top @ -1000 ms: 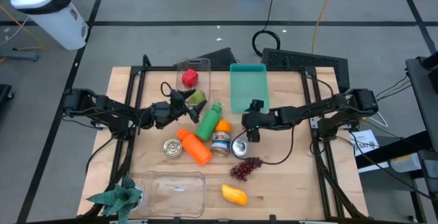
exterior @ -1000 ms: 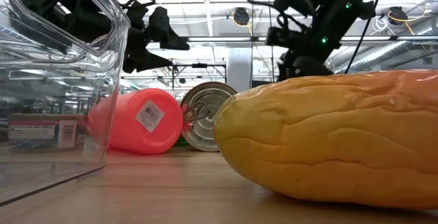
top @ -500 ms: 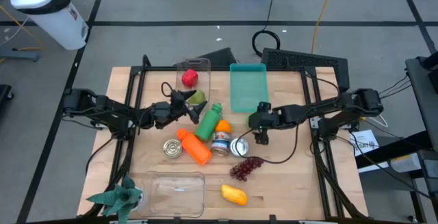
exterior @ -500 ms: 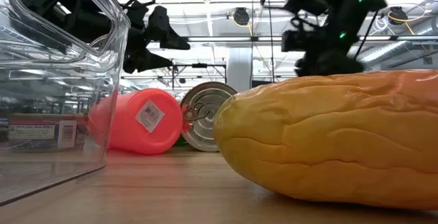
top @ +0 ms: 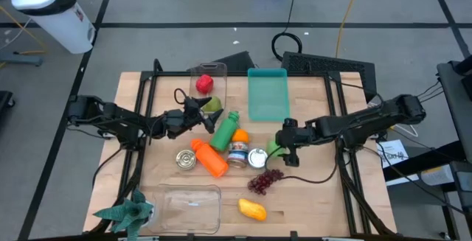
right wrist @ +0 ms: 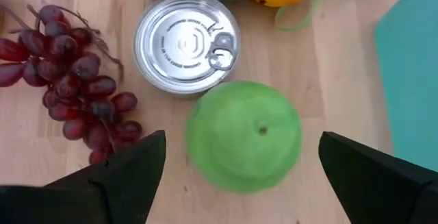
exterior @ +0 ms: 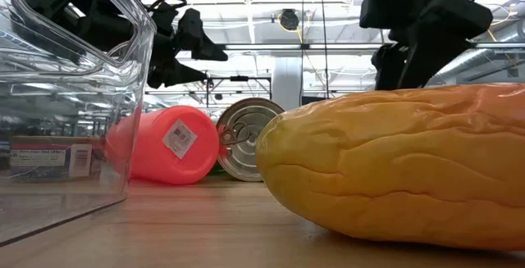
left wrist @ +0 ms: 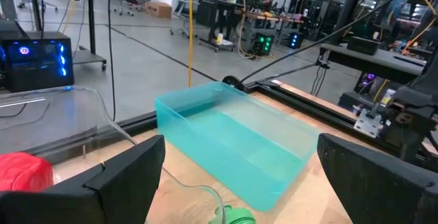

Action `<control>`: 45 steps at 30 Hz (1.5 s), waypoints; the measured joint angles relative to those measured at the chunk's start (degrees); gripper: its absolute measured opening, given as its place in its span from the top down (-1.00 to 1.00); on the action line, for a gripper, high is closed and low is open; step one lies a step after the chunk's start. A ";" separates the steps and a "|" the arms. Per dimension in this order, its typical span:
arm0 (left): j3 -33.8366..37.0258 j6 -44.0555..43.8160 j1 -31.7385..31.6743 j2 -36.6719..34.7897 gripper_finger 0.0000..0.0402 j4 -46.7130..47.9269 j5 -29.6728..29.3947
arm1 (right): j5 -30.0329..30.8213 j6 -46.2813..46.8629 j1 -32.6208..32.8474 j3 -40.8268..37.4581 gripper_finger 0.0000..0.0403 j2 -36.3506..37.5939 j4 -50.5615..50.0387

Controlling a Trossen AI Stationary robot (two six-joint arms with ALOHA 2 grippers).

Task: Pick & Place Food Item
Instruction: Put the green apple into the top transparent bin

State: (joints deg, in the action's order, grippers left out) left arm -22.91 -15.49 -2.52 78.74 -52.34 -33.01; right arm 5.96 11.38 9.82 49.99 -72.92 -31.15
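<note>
A green round fruit (right wrist: 243, 135) lies on the wooden table beside a silver can (right wrist: 186, 40) and a bunch of red grapes (right wrist: 68, 66). My right gripper (right wrist: 243, 183) hangs open just above the fruit (top: 273, 149), pointing steeply down, one finger on either side of it in the wrist view and touching nothing. My left gripper (left wrist: 239, 176) stands open and level at the left centre (top: 205, 112), facing the teal bin (left wrist: 239, 142). A yellow fruit (top: 253, 209) lies near the front edge.
An orange bottle (top: 210, 158), a green bottle (top: 225, 129), an orange (top: 240, 135) and two more cans (top: 237, 154) (top: 186, 160) crowd the middle. A clear tub with a red item (top: 205, 83) stands just left of the teal bin (top: 267, 93). Another clear tub (top: 188, 208) sits front left.
My right gripper has gone toward the table's right and near edges and risen a little, tipping more steeply downward. Its fingers have stayed open. The green fruit now shows beside it in the high view.
</note>
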 joint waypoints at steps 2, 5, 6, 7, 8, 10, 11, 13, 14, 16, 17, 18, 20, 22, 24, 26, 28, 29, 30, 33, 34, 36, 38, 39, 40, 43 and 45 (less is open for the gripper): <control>0.00 -0.12 0.00 -0.01 -0.95 -0.02 0.00 | -0.05 0.16 0.58 -0.97 -0.81 -0.73 2.02; 0.02 -0.23 0.00 -0.02 -0.95 -0.08 0.00 | -0.10 -0.69 1.28 -3.80 -0.81 -1.75 6.30; 0.02 -0.25 0.00 -0.02 -0.95 -0.08 -0.01 | 0.02 -1.11 1.26 -4.64 -0.81 -2.08 7.81; 0.02 -0.26 0.00 -0.02 -0.95 -0.08 0.00 | 0.08 -1.40 1.21 -5.40 -0.81 -2.20 9.56; 0.02 -0.28 0.00 0.00 -0.95 -0.09 0.00 | -0.13 -1.43 1.16 -6.24 -0.81 -2.20 11.03; 0.02 -0.89 0.00 -0.02 -0.95 -0.09 -0.02 | 0.10 -1.51 1.14 -8.21 -0.81 -2.13 13.76; 0.00 -1.15 0.00 -0.02 -0.95 -0.10 -0.02 | 0.21 -1.55 1.06 -9.09 -0.81 -2.20 15.40; 0.02 -1.18 0.00 0.00 -0.95 -0.12 0.00 | 1.14 -1.55 1.06 -10.58 -0.81 -2.21 18.32; 0.02 -1.17 0.00 -0.02 -0.95 -0.15 0.00 | 1.45 -1.55 1.03 -11.34 -0.81 -2.14 19.34; 0.02 -1.19 0.00 0.00 -0.95 -0.13 0.00 | 1.39 -1.55 1.03 -12.89 -0.81 -2.08 21.49; 0.02 -1.20 0.00 -0.02 -0.95 -0.15 0.00 | 1.61 -1.58 1.03 -13.56 -0.81 -2.04 22.03; 0.02 -1.20 0.00 -0.02 -0.95 -0.17 0.00 | 1.76 -1.56 1.03 -14.19 -0.81 -2.00 22.46; 0.02 -1.18 0.00 0.00 -0.95 -0.15 -0.02 | 1.83 -0.76 1.03 -15.37 -0.81 -1.96 23.76; 0.01 -1.19 0.00 -0.02 -0.95 -0.15 -0.01 | 1.86 0.76 1.01 -16.30 -0.81 -1.96 24.56; 0.02 -1.20 0.00 -0.02 -0.95 -0.08 -0.01 | 1.88 1.74 1.03 -16.97 -0.81 -1.95 24.54; 0.02 -1.20 0.00 0.00 -0.95 -0.04 0.00 | 1.90 2.90 1.03 -17.51 -0.80 -1.98 24.38; 0.02 -1.20 0.00 0.00 -0.95 0.04 -0.02 | 1.83 3.74 1.03 -17.77 -0.78 -2.02 24.23; 0.02 -1.21 0.00 -0.02 -0.95 0.13 -0.02 | 1.79 3.86 1.03 -17.83 -0.76 -2.02 24.13; 0.02 -1.22 0.00 -0.01 -0.95 0.18 -0.02 | 1.77 3.85 1.03 -17.85 -0.73 -2.02 23.98; 0.02 -1.29 0.00 -0.01 -0.95 0.20 -0.02 | 1.55 3.82 1.03 -17.86 -0.62 -2.07 23.37; 0.02 -1.31 0.00 0.00 -0.95 0.20 -0.02 | 1.52 3.82 1.03 -17.87 -0.58 -2.07 23.17; 0.02 -1.31 0.00 0.00 -0.95 0.22 -0.02 | 1.49 3.80 1.03 -17.87 -0.52 -2.09 22.88; 0.01 -1.31 0.00 -0.01 -0.95 0.22 -0.02 | 1.46 3.71 1.03 -17.92 -0.49 -2.09 22.83; 0.02 -1.31 0.00 0.00 -0.95 0.23 -0.02 | 1.46 3.65 1.03 -17.92 -0.48 -2.09 22.83; 0.02 -1.31 0.00 -0.02 -0.95 0.24 -0.02 | 1.46 3.63 1.03 -17.92 -0.48 -1.93 22.82; 0.02 -1.29 0.00 0.00 -0.95 0.37 0.00 | 1.46 2.72 1.03 -17.92 -0.48 0.15 22.89; 0.01 -1.51 0.00 -0.01 -0.95 0.81 0.01 | 1.28 1.64 1.08 -17.97 -0.48 2.68 22.02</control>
State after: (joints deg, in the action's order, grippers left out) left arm -22.90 -17.00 -2.52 78.73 -51.53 -33.01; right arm 7.24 13.02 10.90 32.02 -70.24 -9.13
